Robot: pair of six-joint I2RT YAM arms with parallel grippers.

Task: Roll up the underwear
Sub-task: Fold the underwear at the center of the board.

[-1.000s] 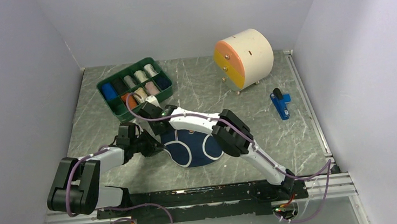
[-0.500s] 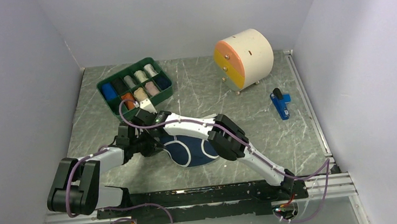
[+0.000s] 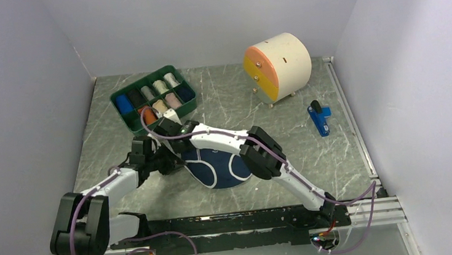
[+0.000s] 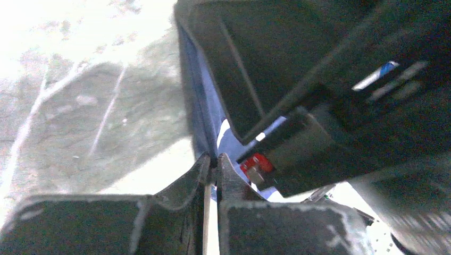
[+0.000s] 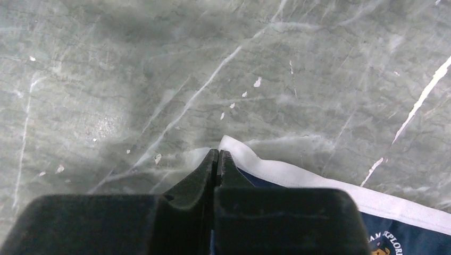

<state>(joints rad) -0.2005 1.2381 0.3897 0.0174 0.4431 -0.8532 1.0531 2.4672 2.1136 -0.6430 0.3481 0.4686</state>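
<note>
Green tray (image 3: pixel 141 83) just beyond underwear (image 3: pixel 218 168)

Navy underwear (image 3: pixel 218 168) lies flat mid-table, white trim up. Left gripper (image 3: pixel 174 164) and right gripper (image 3: pixel 178 147) both sit at its left edge (fingertips hidden under the wrists). Green tray (image 3: pixel 129 123) of cloth rolls is just behind.
</note>
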